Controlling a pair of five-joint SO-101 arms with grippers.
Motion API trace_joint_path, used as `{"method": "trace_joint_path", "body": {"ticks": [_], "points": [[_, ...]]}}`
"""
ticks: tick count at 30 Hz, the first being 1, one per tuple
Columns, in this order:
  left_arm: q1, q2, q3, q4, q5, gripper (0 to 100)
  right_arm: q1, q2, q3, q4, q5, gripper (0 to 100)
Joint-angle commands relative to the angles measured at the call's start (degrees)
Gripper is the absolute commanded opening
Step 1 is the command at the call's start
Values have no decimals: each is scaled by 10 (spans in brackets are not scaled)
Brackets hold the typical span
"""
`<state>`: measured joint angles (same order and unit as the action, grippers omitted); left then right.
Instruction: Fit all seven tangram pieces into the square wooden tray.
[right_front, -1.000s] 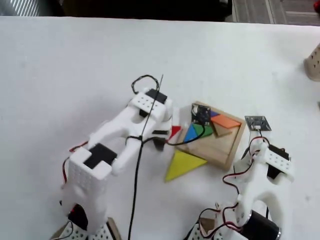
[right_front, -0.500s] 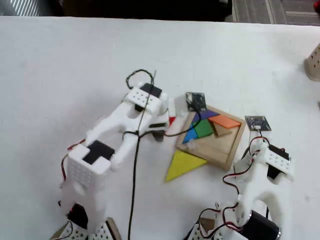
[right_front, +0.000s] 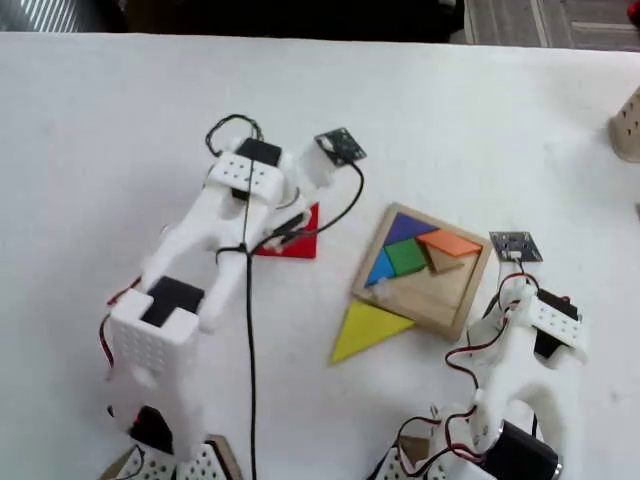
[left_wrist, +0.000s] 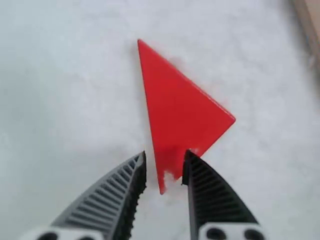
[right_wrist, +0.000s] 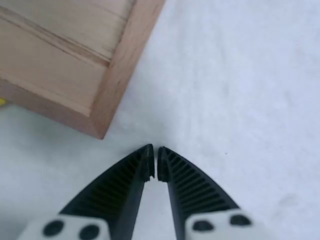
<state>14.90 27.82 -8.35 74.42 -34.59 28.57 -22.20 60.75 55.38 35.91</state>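
Pieces of the tangram are split between the square wooden tray (right_front: 464, 296) and the white worktop (right_front: 140, 110). The tray lies turned like a diamond, right of the middle in the high view. In its upper half sit a purple piece (right_front: 408, 228), an orange piece (right_front: 450, 242), a green piece (right_front: 405, 257) and a blue triangle (right_front: 380, 269), packed edge to edge. The tray's lower half is bare wood. A yellow triangle (right_front: 365, 328) lies flat on the worktop just beside the tray's lower-left edge.

A red triangle (right_front: 300, 242) lies flat on the worktop left of the tray, apart from it. The left arm (right_front: 190, 270) stretches up from the near edge, with its pincer over this piece. In the left wrist view the left pincer (left_wrist: 164, 167) straddles one sharp corner of the triangle (left_wrist: 180, 112). One ribbed finger (left_wrist: 202, 185) touches the red edge. The other finger stands a hair off the opposite edge, so it seems to be pinching the corner, though the contact on that side is hard to make out.

The right arm (right_front: 530, 335) sits low at the tray's right side. The right pincer (right_wrist: 154, 162) points down at bare worktop just off a corner of the tray (right_wrist: 122, 70). Its fingers are pressed almost together, with nothing between them.
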Motion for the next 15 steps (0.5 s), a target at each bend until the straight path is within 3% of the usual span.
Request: {"method": "trace_joint_path", "body": {"ticks": [1, 3, 7, 15], "points": [[2, -37, -31, -25, 16, 137, -1, -7, -2, -7, 4, 18], [1, -37, -30, -53, 47, 195, -1, -7, -2, -7, 4, 18], [-21, -36, -31, -62, 96, 414, -2, -7, -2, -7, 4, 18], [2, 5, -13, -80, -6, 347, -3, -7, -2, -6, 7, 18]]}}
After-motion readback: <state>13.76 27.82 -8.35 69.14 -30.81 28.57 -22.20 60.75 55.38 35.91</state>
